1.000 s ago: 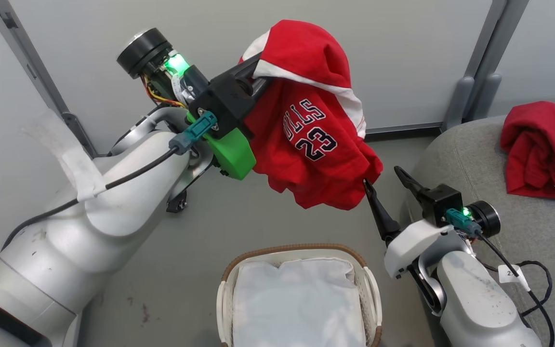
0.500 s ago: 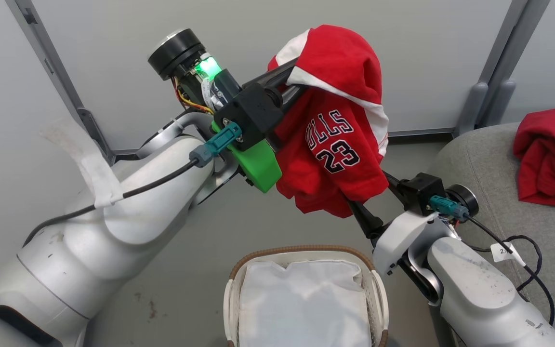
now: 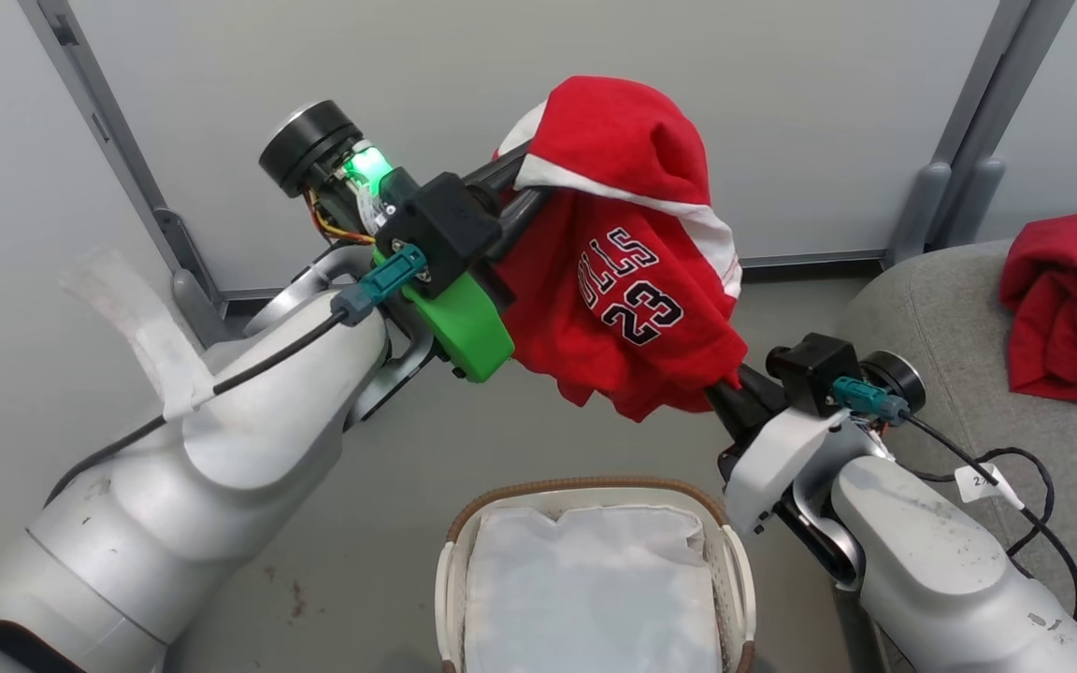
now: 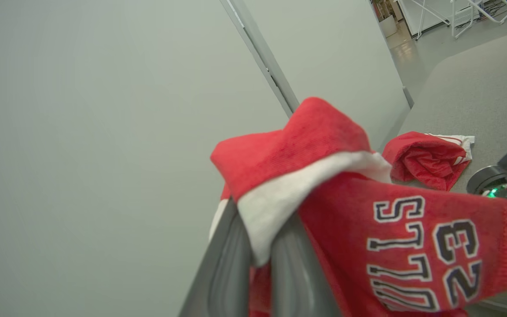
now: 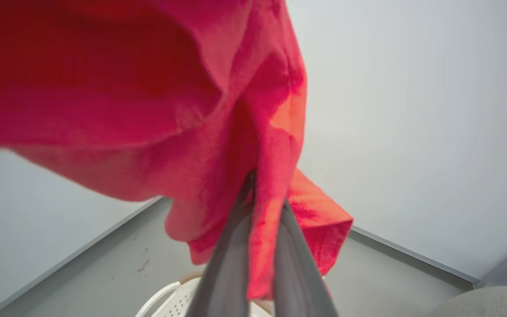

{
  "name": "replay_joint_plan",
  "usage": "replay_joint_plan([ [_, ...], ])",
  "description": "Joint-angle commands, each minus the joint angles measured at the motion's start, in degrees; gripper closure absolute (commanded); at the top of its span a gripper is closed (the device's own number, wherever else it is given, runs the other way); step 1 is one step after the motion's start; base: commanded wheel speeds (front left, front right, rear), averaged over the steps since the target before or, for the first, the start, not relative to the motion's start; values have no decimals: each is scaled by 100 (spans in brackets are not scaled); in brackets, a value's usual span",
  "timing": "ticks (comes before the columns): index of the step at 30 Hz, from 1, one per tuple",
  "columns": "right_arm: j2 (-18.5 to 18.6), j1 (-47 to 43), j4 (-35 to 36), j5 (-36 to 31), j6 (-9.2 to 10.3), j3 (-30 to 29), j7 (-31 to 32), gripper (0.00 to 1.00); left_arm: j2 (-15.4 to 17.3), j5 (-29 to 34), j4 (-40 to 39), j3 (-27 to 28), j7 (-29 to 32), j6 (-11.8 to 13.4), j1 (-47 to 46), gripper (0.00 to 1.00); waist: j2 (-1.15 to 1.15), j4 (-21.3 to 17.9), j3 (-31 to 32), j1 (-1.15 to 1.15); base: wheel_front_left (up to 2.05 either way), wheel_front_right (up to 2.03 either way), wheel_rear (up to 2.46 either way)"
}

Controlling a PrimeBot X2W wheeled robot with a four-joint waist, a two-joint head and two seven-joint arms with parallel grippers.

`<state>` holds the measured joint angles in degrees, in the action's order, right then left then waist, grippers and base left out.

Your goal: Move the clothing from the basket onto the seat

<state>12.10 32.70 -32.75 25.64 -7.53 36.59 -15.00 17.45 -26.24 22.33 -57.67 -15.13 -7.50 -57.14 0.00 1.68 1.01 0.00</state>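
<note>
left tool (image 4: 261, 229) high, right tool (image 5: 264, 207) lower, both tight on red jersey (image 3: 632, 262) above basket (image 3: 585, 486)

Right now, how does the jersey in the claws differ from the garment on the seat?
The jersey hangs pinched by the left claw and right claw; the garment lies bunched on the seat. The jersey shows lettering; the garment shows none. Both are red with white trim.
</note>
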Motion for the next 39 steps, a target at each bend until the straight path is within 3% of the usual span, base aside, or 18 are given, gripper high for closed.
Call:
replay_joint_plan([
  [1, 35, -11, 25, -61, 8, -85, -28, 100, 29, -70, 31, 71, -2, 2, 143, 100, 0, -15, 2, 0, 0, 0, 0],
  [2, 30, -23, 41, -95, 8, -156, -28, 100, 23, -85, 43, 137, -2, 10, 204, 100, 0, -24, 1, 0, 0, 0, 0],
  [3, 24, -31, 60, -126, 8, -228, -28, 100, 21, -98, 53, 189, -2, 25, 271, 89, 0, -30, 1, 0, 0, 0, 0],
  [5, 2, -64, 95, -190, 8, -412, -28, 100, 30, -120, 98, 291, -2, 26, 441, 80, 0, -49, -1, 0, 0, 0, 0],
  [6, -15, -81, 113, -228, 8, -524, -28, 100, 21, -143, 119, 355, -2, 25, 536, 71, 0, -59, -2, 0, 0, 0, 0],
  [7, -26, -89, 135, -260, 8, -624, -28, 100, 8, -155, 142, 403, -2, 25, 617, 53, 0, -67, -3, 0, 0, 0, 0],
  [9, -60, -115, 183, -329, 7, -825, -28, 100, -26, -171, 192, 512, -2, 23, 800, 44, 0, -79, -4, 0, 0, 0, 0],
  [11, -91, -144, 231, -425, 8, -1011, -28, 100, -91, -205, 228, 650, -2, 38, 1018, 0, 0, -91, -5, 0, 0, 0, 0],
  [26, -366, -181, 609, -1296, 8, -2423, -28, 100, -843, -115, 467, 1689, -2, 46, 2898, 0, 0, -146, -64, 0, 0, 0, 0],
  [39, -369, -296, 723, -1545, 8, -2682, -28, 100, -1220, 184, 529, 1956, -3, -4, 3663, 0, 0, -362, -199, 0, 0, 0, 0],
])
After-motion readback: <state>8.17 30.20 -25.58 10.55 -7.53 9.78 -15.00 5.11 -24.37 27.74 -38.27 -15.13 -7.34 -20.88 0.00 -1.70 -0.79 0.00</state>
